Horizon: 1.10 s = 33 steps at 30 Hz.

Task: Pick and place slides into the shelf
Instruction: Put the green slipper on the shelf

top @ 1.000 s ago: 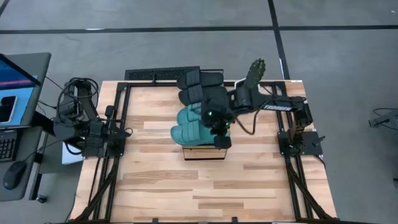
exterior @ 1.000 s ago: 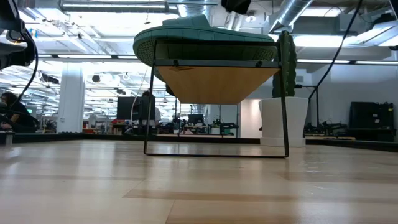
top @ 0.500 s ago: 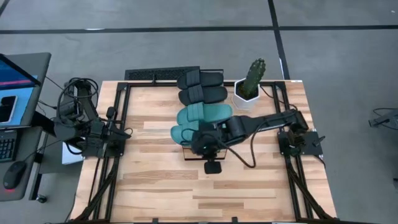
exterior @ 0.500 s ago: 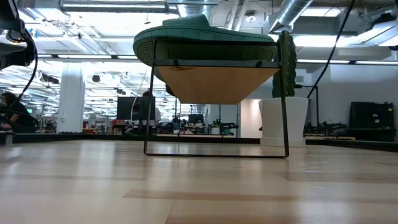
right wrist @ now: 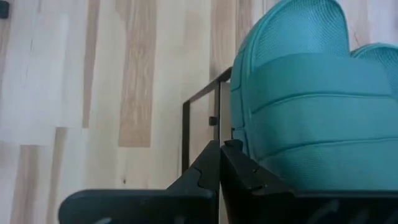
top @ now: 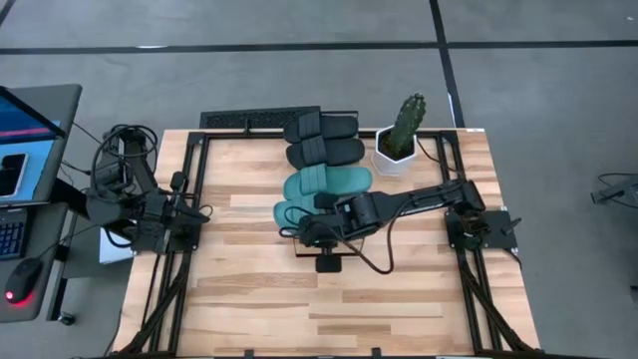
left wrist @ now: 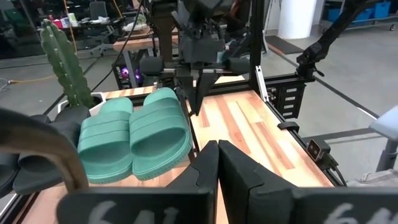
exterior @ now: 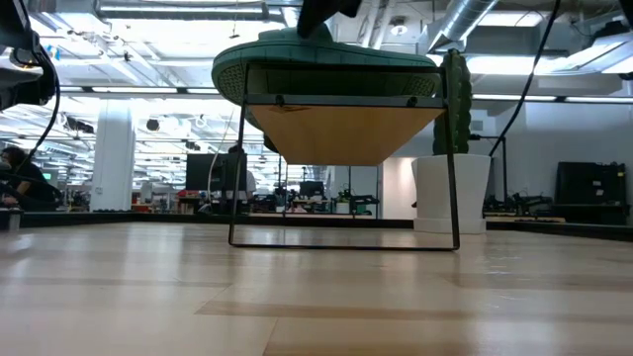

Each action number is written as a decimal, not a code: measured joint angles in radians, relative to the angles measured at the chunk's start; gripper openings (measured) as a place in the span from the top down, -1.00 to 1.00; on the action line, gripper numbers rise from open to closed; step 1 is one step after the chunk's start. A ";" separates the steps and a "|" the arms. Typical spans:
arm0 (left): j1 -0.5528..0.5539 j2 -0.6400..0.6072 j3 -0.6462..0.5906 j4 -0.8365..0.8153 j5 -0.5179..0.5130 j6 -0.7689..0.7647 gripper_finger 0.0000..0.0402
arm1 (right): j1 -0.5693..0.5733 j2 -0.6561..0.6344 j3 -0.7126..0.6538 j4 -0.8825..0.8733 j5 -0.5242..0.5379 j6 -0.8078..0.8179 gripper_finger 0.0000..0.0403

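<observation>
Right gripper [top: 311, 231]: fingers pressed together, nothing between them. It hangs over the near end of the shelf [right wrist: 200, 106], and the wrist view looks straight down past its closed tips onto the black frame edge. Just beside those tips, touching or nearly so, lies the nearer teal slide [right wrist: 298, 93]; its mate [top: 329, 181] sits directly beyond it on the plank. Beyond that pair, the two black slides [top: 324, 140] lie side by side toward the far table edge; whether they rest on the shelf cannot be told. The potted cactus [top: 401, 135] stands off to the arm's base side.

Judgement: all four slides appear grouped in a row, so placing looks finished or nearly so. To finish well, lift clear vertically before swinging away, so the closed fingers do not drag the teal slide off the plank edge.

Left gripper [left wrist: 217, 171]: clenched empty, parked at its own side, well apart.
</observation>
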 joint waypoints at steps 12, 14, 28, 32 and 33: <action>0.000 0.000 0.000 -0.006 0.003 -0.019 1.00 | 0.001 0.005 0.000 -0.032 0.069 0.002 1.00; 0.000 0.000 0.000 -0.006 0.003 -0.019 1.00 | 0.001 0.005 0.000 -0.038 0.073 0.002 1.00; 0.000 0.000 0.000 -0.006 0.003 -0.019 1.00 | -0.004 0.005 0.000 -0.048 0.106 -0.006 1.00; 0.000 0.000 0.000 -0.006 0.003 -0.019 1.00 | -0.008 0.005 0.000 -0.049 0.121 -0.009 1.00; 0.000 0.000 0.000 -0.006 0.003 -0.019 1.00 | -0.010 0.005 0.000 -0.049 0.122 -0.010 1.00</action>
